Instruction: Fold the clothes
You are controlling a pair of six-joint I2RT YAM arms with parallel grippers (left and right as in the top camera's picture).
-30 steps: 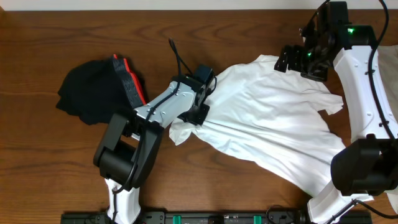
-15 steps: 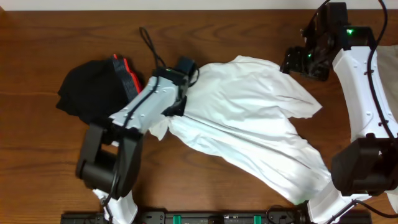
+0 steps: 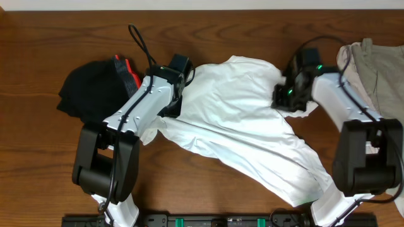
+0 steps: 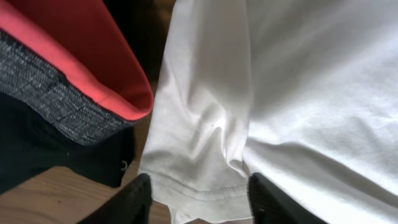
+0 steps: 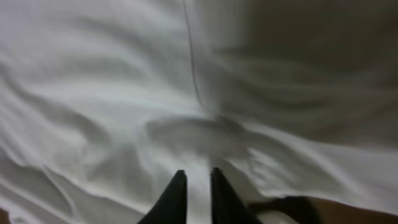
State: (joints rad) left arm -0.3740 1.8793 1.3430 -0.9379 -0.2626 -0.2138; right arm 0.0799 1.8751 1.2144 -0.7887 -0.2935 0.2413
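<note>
A white T-shirt (image 3: 240,126) lies crumpled across the middle of the wooden table, running from the back left to the front right. My left gripper (image 3: 169,108) hovers at its left sleeve. In the left wrist view this gripper (image 4: 199,185) is open, and the sleeve hem (image 4: 205,193) lies loose between the two black fingers. My right gripper (image 3: 282,99) is down on the shirt's right shoulder. In the right wrist view its fingers (image 5: 177,186) stand almost together, still closing over white cloth (image 5: 124,93).
A black garment (image 3: 91,94) with a red and grey waistband (image 4: 68,93) lies bunched just left of the sleeve. A beige garment (image 3: 372,57) sits at the back right corner. A black cable (image 3: 139,41) loops up from the left wrist.
The left gripper dragged the sleeve leftward, then opened and let it go. The right arm came down from the back right onto the shirt and almost closed its jaws.
</note>
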